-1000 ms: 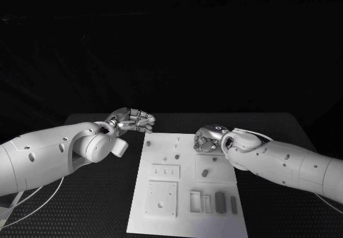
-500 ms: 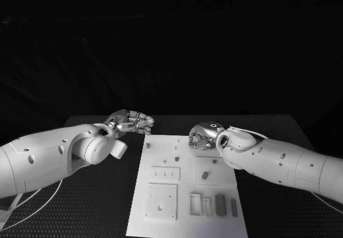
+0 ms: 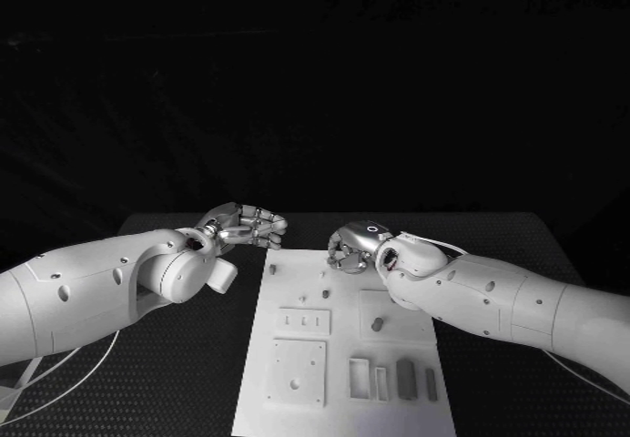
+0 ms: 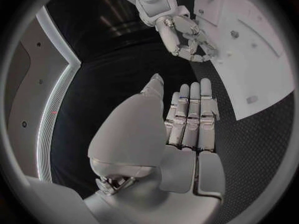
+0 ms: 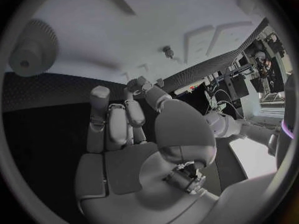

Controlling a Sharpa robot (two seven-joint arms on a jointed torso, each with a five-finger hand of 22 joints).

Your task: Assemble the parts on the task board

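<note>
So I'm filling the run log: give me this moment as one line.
left hand: curled, holds nothing, off board | right hand: over task board far edge, grasp unclear | parts: lying on board

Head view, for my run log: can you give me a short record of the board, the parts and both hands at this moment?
task board: white plate, lying lengthwise in the middle of the black table
parts: small dark pieces on the board, among them two bars lying flat at its near end
left hand: off the board's far left corner, fingers curled in, nothing seen in it
right hand: over the board's far end, fingers bent down; a hold cannot be told
</note>
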